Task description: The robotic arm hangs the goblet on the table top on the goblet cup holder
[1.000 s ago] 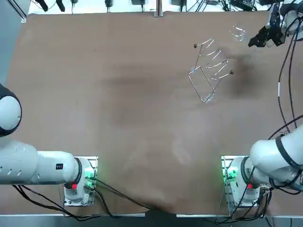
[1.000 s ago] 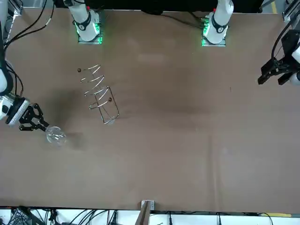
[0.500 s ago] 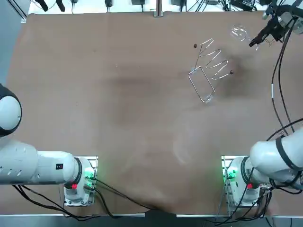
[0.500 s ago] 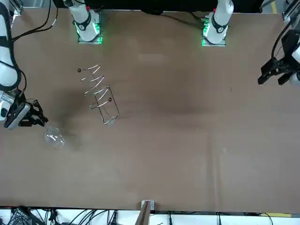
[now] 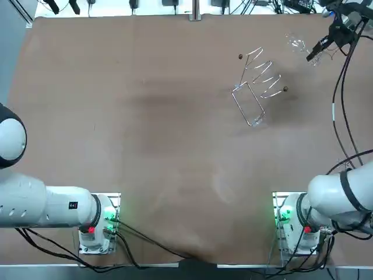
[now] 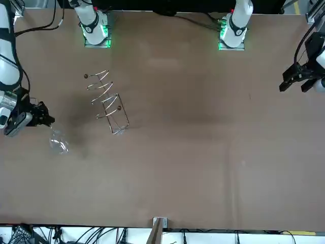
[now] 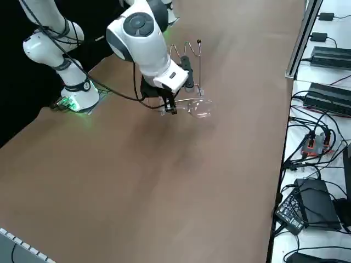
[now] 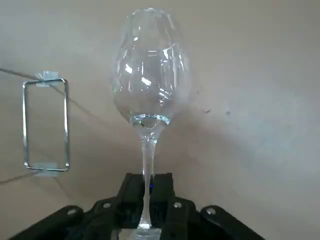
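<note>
Clamping only the goblet (image 8: 149,75) stem by the surface's (image 5: 145,116) far-right edge, the fingers (image 8: 162,192) of your right gripper (image 5: 316,52) may let it swivel. Watch that it doesn't clip the holder (image 5: 259,87).

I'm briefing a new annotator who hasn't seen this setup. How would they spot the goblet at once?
On the brown table, look to the robot's far right, past the zigzag wire cup holder. There the right gripper grips the goblet by its stem. It is the only clear glass thing: a rounded bowl on a thin stem.
</note>
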